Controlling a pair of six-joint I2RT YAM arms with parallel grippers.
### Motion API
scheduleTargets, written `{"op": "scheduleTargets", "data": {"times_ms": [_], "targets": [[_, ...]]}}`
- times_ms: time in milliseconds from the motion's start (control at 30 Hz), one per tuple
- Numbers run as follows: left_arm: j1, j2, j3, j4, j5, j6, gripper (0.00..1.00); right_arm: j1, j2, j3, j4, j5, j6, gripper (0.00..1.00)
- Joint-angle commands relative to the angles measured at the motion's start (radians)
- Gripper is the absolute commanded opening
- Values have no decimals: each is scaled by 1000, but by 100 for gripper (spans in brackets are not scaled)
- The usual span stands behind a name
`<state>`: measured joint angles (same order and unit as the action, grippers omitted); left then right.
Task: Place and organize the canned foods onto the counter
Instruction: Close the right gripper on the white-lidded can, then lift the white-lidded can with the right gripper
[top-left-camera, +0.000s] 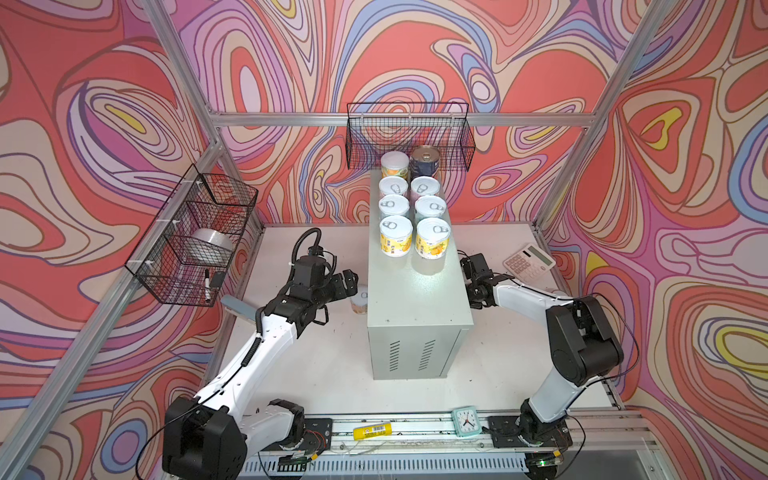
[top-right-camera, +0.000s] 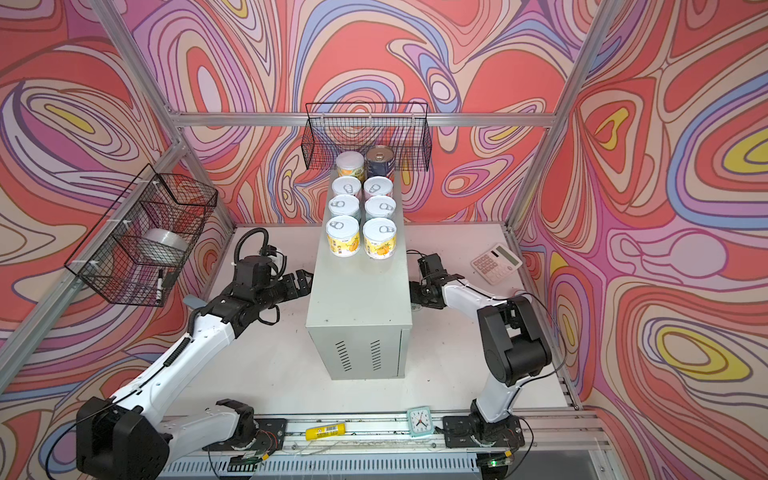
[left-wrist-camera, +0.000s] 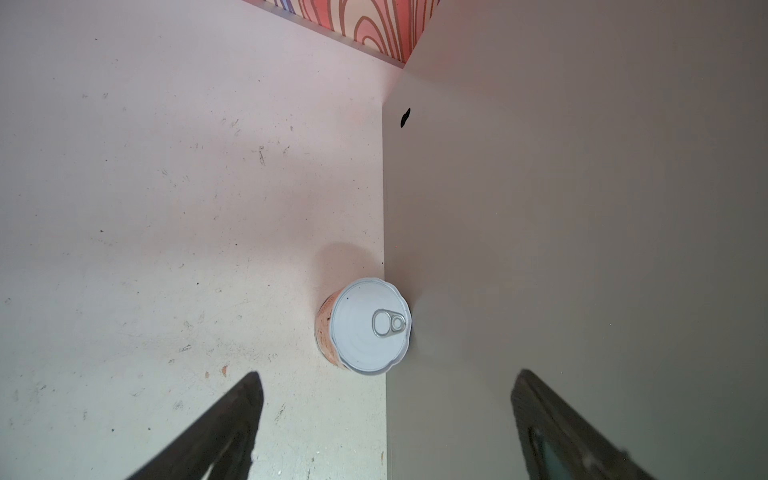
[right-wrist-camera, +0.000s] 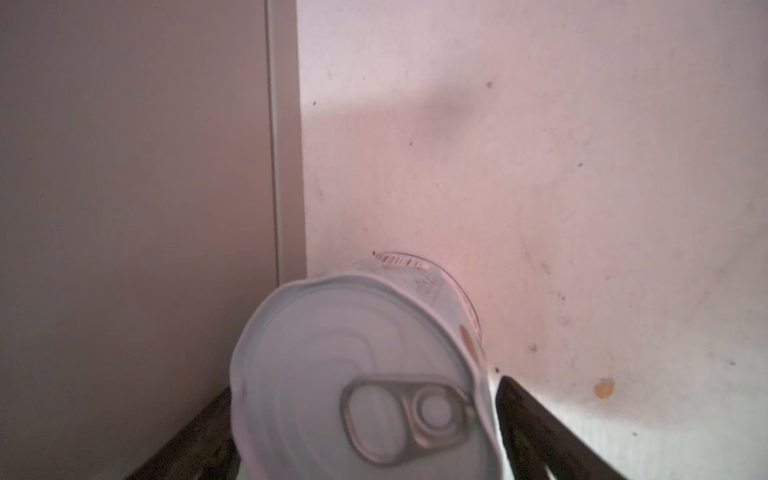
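The counter (top-left-camera: 415, 299) (top-right-camera: 357, 299) is a tall grey box in mid-table. Several canned foods stand in two rows at its far end, the nearest pair yellow-labelled (top-left-camera: 396, 237) (top-right-camera: 379, 239) and a navy can (top-left-camera: 424, 162) at the back. An orange-labelled can (left-wrist-camera: 368, 326) (top-left-camera: 360, 300) stands on the table against the counter's left side (left-wrist-camera: 582, 249). My left gripper (left-wrist-camera: 387, 374) (top-left-camera: 349, 282) hovers open just short of that can. On the counter's right side (right-wrist-camera: 124, 208), another can (right-wrist-camera: 357, 386) stands between the fingers of my right gripper (right-wrist-camera: 353, 415) (top-right-camera: 417, 297). That gripper is open, with a thin gap at one finger (right-wrist-camera: 532, 424).
Black wire baskets hang on the back wall (top-left-camera: 409, 137) and left wall (top-left-camera: 195, 237), the left one holding a tape roll (top-left-camera: 212, 245) and a marker (top-left-camera: 206, 284). A calculator (top-left-camera: 528, 262) lies at the table's far right. A clock (top-left-camera: 465, 420) and a yellow tube (top-left-camera: 372, 430) sit on the front rail.
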<state>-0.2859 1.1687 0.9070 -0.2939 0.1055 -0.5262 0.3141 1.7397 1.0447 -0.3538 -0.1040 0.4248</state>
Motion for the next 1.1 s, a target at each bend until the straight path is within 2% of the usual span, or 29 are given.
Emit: {"op": "scheduleTargets", "data": {"times_ms": [0,200,367,500,1067], "targets": [[7,10,13,22,8,-12,93,11,26,32,3,143,21,95],[6,18,6,22,9,-16,93,11,105,83,-10,218,25,95],[6,32,3,54,14,-20,93,11,141,124,-17,230,13,92],[7,40,1,65,22,-17,93,11,142,134,-20,233,2,87],[6,28,-37,94,21,-15,93,34,107,79,-60,244,7,86]]}}
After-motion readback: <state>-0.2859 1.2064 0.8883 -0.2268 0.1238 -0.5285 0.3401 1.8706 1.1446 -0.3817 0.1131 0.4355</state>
